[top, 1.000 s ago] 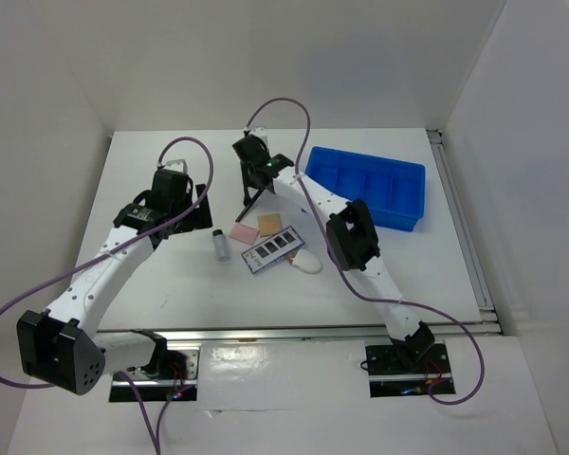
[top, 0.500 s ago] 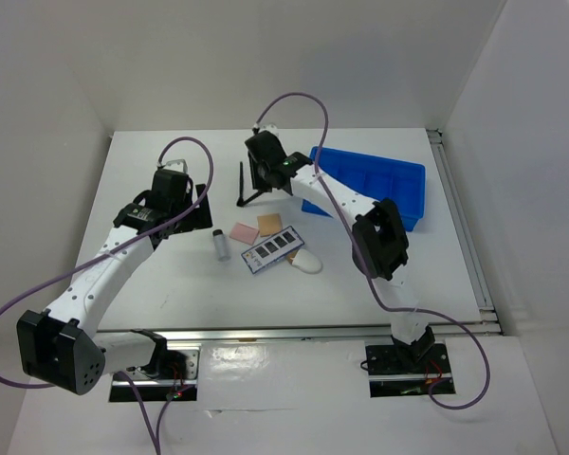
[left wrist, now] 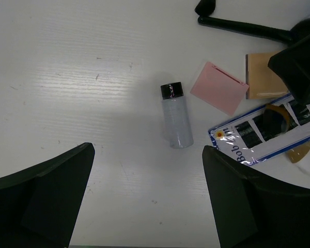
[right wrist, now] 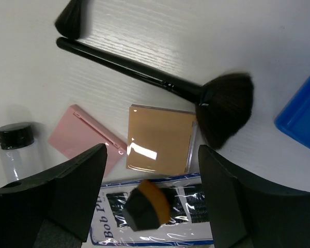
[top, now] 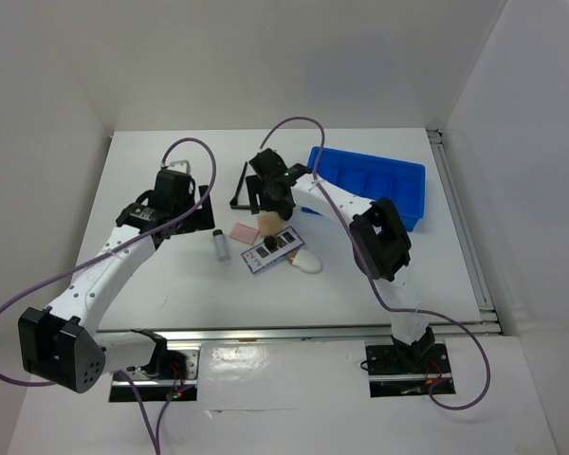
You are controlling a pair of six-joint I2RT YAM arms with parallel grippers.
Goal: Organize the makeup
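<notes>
With your right gripper (right wrist: 152, 201) open and empty above the tan pad (right wrist: 163, 138), you probably needed to straddle the large brush (right wrist: 129, 70) at mid-handle before closing.

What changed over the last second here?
The right hand opened, releasing the fluffy black-handled brush, now flat on the white table, and shifted nearer over the tan square pad. Left hand, thinner black brush, clear vial, pink square pad, dark rectangular palette, white oval sponge, blue plastic tray: about unchanged.
</notes>
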